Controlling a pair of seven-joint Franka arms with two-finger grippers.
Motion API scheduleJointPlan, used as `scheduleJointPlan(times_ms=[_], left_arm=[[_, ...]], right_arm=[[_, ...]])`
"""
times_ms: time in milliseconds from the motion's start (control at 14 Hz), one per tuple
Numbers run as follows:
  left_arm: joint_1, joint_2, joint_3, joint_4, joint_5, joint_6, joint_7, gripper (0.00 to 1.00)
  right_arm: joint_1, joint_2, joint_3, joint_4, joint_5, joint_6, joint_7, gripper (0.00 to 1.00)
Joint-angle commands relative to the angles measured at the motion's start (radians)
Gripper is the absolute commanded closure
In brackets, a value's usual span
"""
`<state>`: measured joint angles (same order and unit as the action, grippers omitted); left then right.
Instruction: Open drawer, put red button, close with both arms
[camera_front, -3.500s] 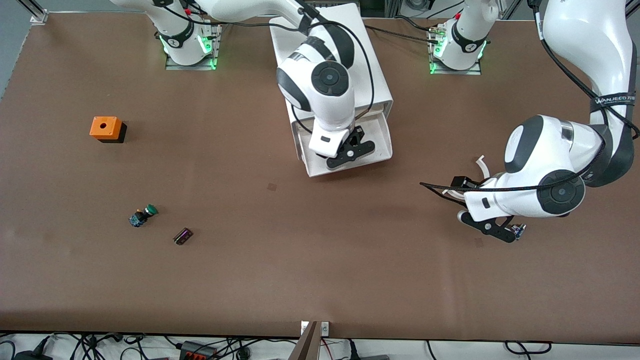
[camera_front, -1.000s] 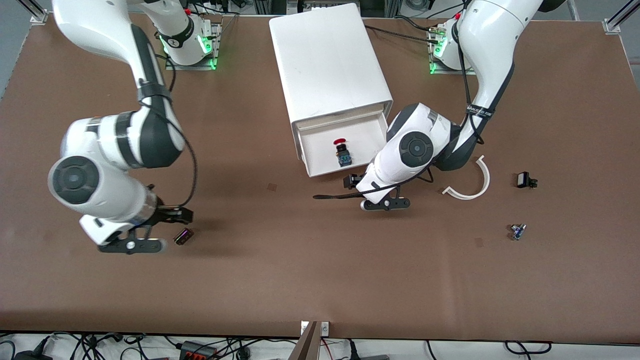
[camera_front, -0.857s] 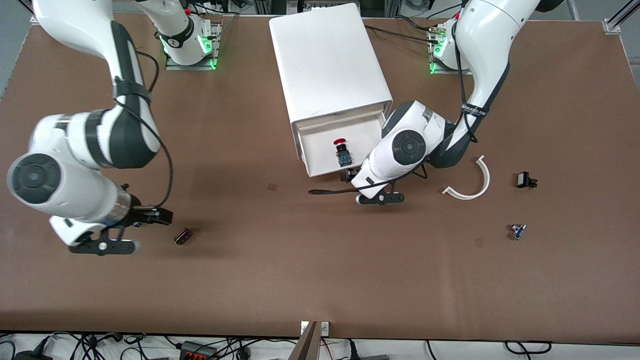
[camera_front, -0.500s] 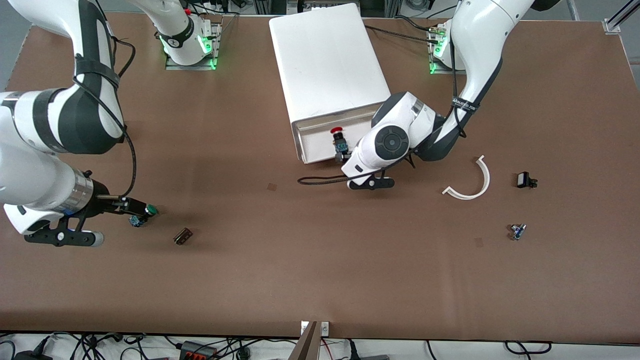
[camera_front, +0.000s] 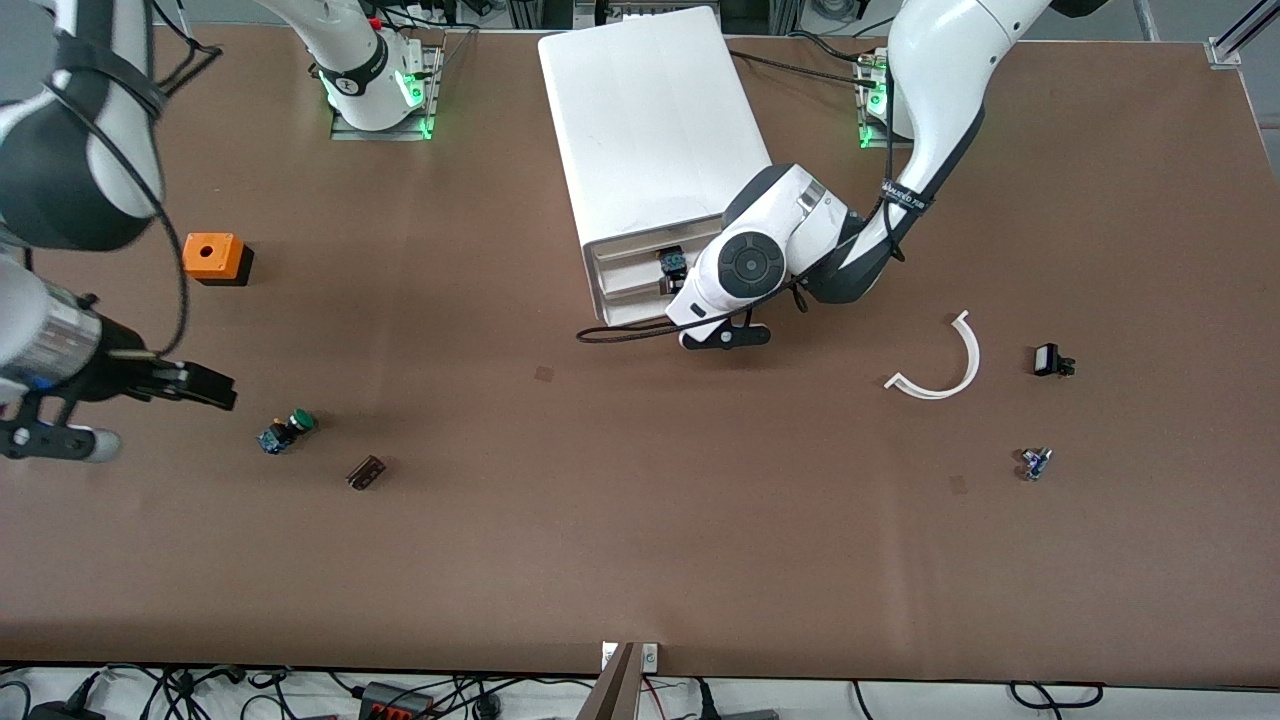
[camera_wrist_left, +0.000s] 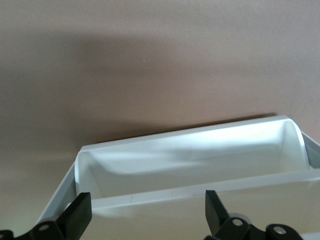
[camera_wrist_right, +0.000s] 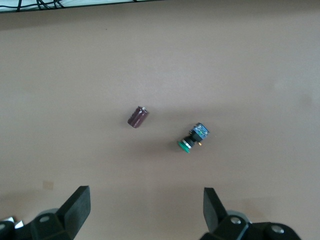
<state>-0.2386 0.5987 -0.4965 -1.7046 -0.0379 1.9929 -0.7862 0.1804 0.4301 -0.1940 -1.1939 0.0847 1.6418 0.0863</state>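
**Cabinet** (camera_front: 655, 120): boxy, white, three drawers, standing between the two arm bases with its front turned toward the front camera.

**Drawer** (camera_front: 630, 275): the middle one, pushed almost fully in; only a narrow strip of its tray shows in the front view. The left wrist view looks down into a white tray rim (camera_wrist_left: 190, 192).

**Red button**: partly visible in the front view; inside the nearly shut drawer, its dark and blue body showing beside the left gripper.

**Left gripper** (camera_front: 672, 268): at the drawer front, jaws spread wide and holding nothing, both fingertips (camera_wrist_left: 80, 212) level with the tray rim. Judged to be placed here as a pusher, not a grasper, to seat the drawer flush.

**Right gripper** (camera_front: 200, 385): over bare table at the right arm's end, jaws spread, empty. It is moving away, well apart from the cabinet.

**Green button** (camera_front: 287, 430): lying on its side on the table, near the right gripper; a distractor.

**Brown cylinder** (camera_front: 366, 472): small, lying beside the green button, slightly nearer the front camera.

**Orange cube** (camera_front: 213, 257): holed top, farther from the camera than the green button.

**White curved strip** (camera_front: 950, 365), **black clip** (camera_front: 1050, 360), **small blue part** (camera_front: 1035, 462): loose toward the left arm's end.

**Remaining**: the last push to close.
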Motion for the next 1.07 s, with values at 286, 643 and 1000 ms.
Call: scheduleJointPlan(times_ms=[286,643,1000], left_arm=[[0.012,-0.027,-0.033,-0.030,-0.013,-0.019,-0.048,0.00],[0.068,-0.034,-0.024,0.014,0.006,-0.020,-0.006,0.00],[0.252,-0.065,-0.025,0.127,0.109,-0.139,0.150,0.00]], right_arm=[[-0.185,-0.174,0.185,-0.179,-0.088,-0.005,-0.072,0.00],[-0.186,-0.214,0.185,-0.216,-0.131,-0.079,-0.072,0.00],[-0.186,-0.318,0.186,-0.409,-0.122,0.029,-0.088,0.00]])
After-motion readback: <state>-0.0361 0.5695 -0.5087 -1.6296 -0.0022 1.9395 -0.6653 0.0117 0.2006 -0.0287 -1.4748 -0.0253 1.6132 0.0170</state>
